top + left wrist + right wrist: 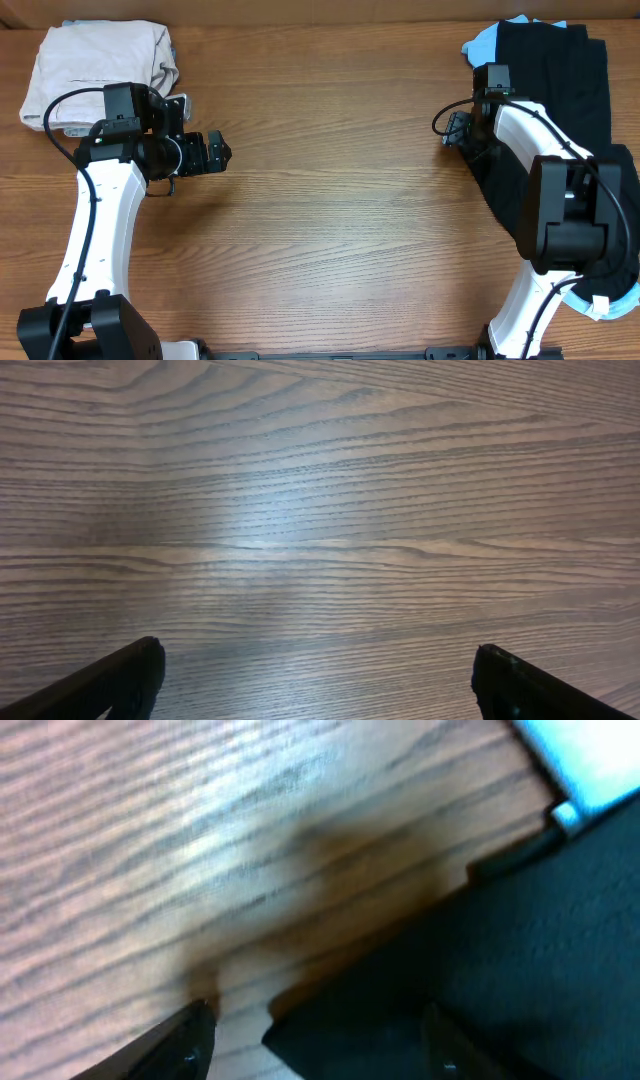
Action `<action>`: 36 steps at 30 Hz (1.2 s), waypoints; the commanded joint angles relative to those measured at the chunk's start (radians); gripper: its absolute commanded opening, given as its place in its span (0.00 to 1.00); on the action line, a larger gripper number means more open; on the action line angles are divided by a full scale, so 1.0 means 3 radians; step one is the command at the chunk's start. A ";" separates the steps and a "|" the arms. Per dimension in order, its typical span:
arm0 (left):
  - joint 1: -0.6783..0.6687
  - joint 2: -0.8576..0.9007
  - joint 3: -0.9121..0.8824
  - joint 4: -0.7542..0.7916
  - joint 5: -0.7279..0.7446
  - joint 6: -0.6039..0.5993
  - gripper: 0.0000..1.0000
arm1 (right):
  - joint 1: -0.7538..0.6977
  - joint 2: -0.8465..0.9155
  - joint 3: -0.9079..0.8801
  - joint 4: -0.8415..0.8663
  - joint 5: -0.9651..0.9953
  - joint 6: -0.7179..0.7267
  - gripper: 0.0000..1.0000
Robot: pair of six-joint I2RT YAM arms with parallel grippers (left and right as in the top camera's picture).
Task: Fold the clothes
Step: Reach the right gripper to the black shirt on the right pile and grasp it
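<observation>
Overhead looks straight down; I see both wrist cameras close above the table [320, 510]. The black T-shirt [520, 950] beneath the right gripper [315, 1040] shows overhead too.

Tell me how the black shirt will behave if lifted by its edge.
The black shirt lies flat, thin and creased, so it will likely droop limply rather than hold shape. It looks light. Since it overlaps a blue shirt, pulling it may drag that along.
</observation>
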 commanded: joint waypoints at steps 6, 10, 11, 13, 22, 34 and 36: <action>-0.0022 0.0022 0.0066 0.0015 -0.0013 0.0015 1.00 | -0.0010 0.0060 -0.0211 0.0146 0.0057 0.0183 0.60; -0.0022 0.0024 0.0066 0.0015 -0.0029 0.0015 1.00 | -0.0010 0.0060 -0.0234 0.0131 0.0055 0.0195 0.47; -0.0022 0.0024 0.0066 0.0014 -0.0031 0.0015 1.00 | -0.0010 0.0060 -0.0234 0.0122 0.0045 0.0195 0.44; -0.0022 0.0024 0.0066 0.0014 -0.0036 0.0015 1.00 | -0.0010 0.0060 -0.0234 0.0102 0.0022 0.0193 0.37; -0.0022 0.0024 0.0066 0.0097 -0.0036 0.0014 1.00 | -0.0008 0.0060 -0.0234 0.0014 -0.0104 0.0206 0.04; -0.0022 0.0024 0.0066 0.0108 -0.0036 0.0014 1.00 | -0.0008 0.0060 -0.0234 -0.0094 -0.0248 0.0202 0.04; -0.0022 0.0024 0.0066 0.0117 -0.0034 0.0015 1.00 | -0.0004 0.0060 -0.0234 -0.0111 -0.0285 0.0175 0.04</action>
